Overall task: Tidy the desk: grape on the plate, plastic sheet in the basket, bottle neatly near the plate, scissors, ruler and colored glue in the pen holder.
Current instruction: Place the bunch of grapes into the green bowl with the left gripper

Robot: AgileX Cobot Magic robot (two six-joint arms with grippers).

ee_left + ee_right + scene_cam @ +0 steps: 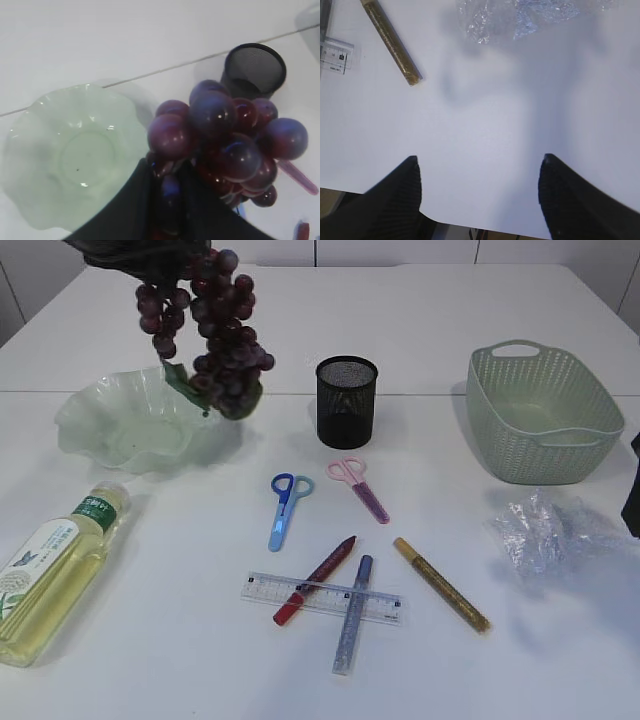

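So the grape bunch point(210, 330) is up in the air, hanging from the left gripper point(167, 200), which is pinched on the stem end of it; in the left wrist view the dark fingers come together right under the berries. In the exterior view the bunch dangles over the right edge of the plate point(100, 425), not quite over the middle; the plate itself, that wavy pale green glass thing, has nothing in it. I'd call the grape step halfway: picked up, not put down.

Everything else looks untouched, as far as I can judge. The plastic sheet point(545, 530) is a crumpled wad on the table just in front of the basket point(590, 420); basket empty. The pen holder point(346, 405), black mesh cup, shows nothing sticking out of it. Blue scissors point(284, 508) and pink scissors point(358, 485) lie just in front of it; the ruler point(375, 605) is nearer the front edge with the red glue pen point(316, 578) and the silver glue pen point(352, 628) lying across it; the gold glue pen point(440, 583) is off to the right, apart from the ruler. The bottle point(50, 575) is on its side at front left, near the plate but hardly neat.

The right gripper point(480, 172) is spread wide with nothing between the fingers, hovering over bare table near the plastic sheet.
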